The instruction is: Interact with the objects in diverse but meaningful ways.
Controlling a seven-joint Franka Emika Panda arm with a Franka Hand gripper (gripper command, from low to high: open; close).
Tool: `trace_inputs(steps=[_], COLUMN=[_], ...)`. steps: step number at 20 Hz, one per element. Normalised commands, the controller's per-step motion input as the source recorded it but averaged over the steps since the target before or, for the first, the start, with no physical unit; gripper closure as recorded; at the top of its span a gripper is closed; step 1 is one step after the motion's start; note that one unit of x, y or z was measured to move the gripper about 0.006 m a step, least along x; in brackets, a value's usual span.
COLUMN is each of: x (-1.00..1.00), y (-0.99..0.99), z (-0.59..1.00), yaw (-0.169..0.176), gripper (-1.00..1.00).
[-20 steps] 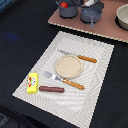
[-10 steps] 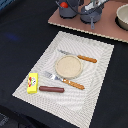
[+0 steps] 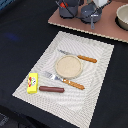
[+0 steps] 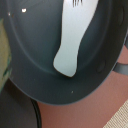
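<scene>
We find the arm up at the far edge of the exterior view, over the dark grey pot (image 3: 91,11) that stands on the reddish board (image 3: 65,21). The pincer itself is not clearly shown in either picture, so we cannot tell whether it is spread or pressed together.

The wrist view looks straight down into the pot (image 4: 35,60). Inside lies the white fish (image 4: 71,42), flat on the pot's floor, directly beneath the pincer. Its long axis runs from the rounded end near the pot's wall toward the middle of the pot, where we make out dark markings. We judge that any grasp here depends on this axis: the pincer would want to close across the narrow waist of the fish, not along its length.

The other things lie well away from the pincer, down on the pale mat (image 3: 95,80): the yellow block (image 3: 32,83) and the brown sausage (image 3: 51,89) side by side at the near edge, with the round plate (image 3: 68,66), fork (image 3: 64,80) and knife (image 3: 79,56) between them and the pot. The fish is by far the nearest item.
</scene>
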Motion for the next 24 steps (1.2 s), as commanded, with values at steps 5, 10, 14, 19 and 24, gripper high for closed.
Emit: trace_inputs(steps=[5,10,14,19,24], x=[0.09,0.59,0.78,0.67,0.57], y=[0.38,-0.15,-0.58,-0.78,-0.94], z=[1.00,0.74,0.23,0.14,0.07], yaw=[-0.037,-0.094,-0.039,-0.021,-0.003], gripper=[-1.00,-1.00,-1.00,-1.00,-1.00])
